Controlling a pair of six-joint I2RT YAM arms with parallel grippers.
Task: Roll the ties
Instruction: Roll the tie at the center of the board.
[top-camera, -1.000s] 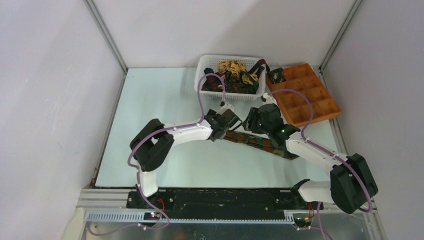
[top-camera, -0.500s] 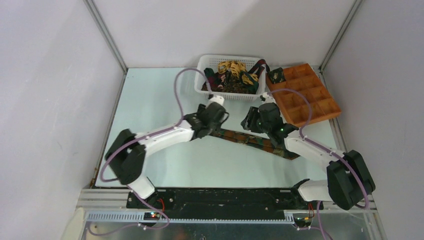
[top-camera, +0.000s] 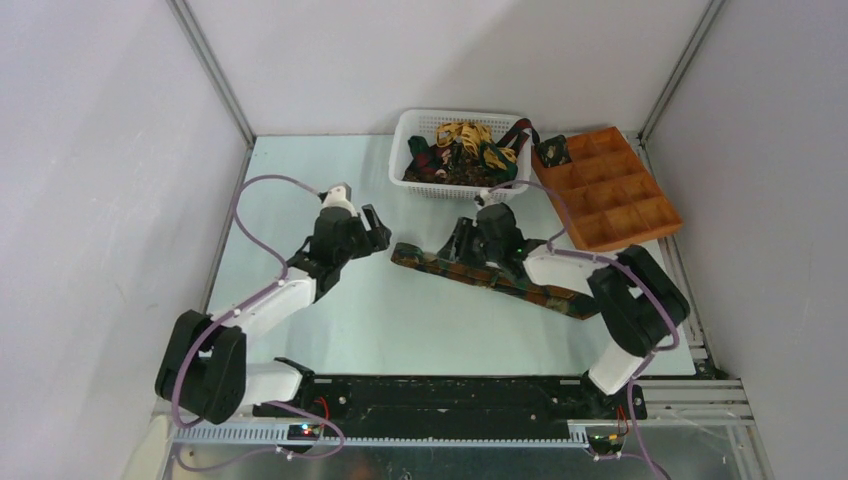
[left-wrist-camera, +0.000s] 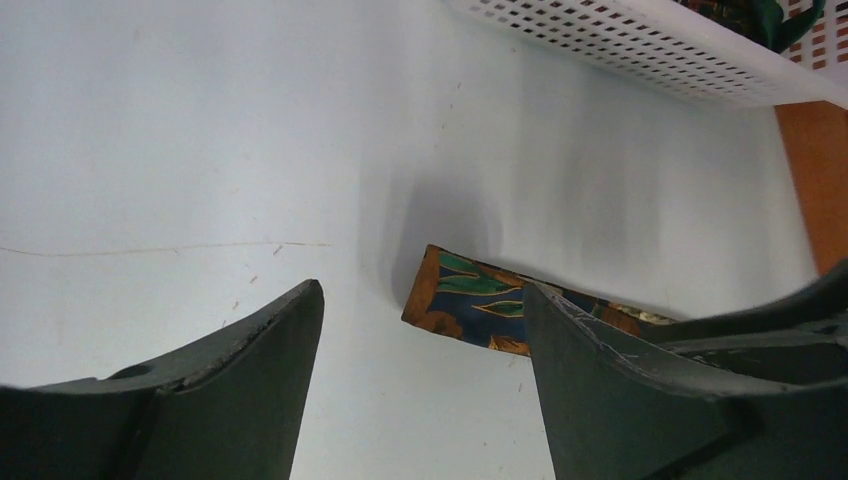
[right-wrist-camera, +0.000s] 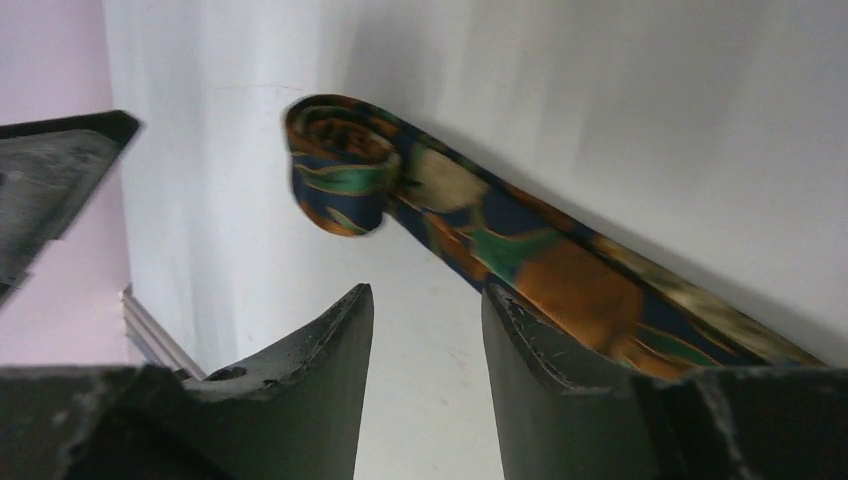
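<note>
One tie (top-camera: 425, 262) lies stretched out on the surface (top-camera: 450, 335), with one curl at its 9 o'clock end. One white basket (top-camera: 445, 188) stands at 12 o'clock. It holds one tangled heap of ties (top-camera: 465, 150), too knotted to count, with yellow and green showing. One orange tray (top-camera: 640, 212) sits at 2 o'clock, with one small rolled tie (top-camera: 552, 151) in its far-left compartment. There are two arms, a left arm (top-camera: 270, 300) and a right arm (top-camera: 575, 272), and two purple cables (top-camera: 262, 185), one per arm.

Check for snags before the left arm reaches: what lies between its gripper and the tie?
Only bare table separates the left gripper from the tie, clearest in the top view.
</note>
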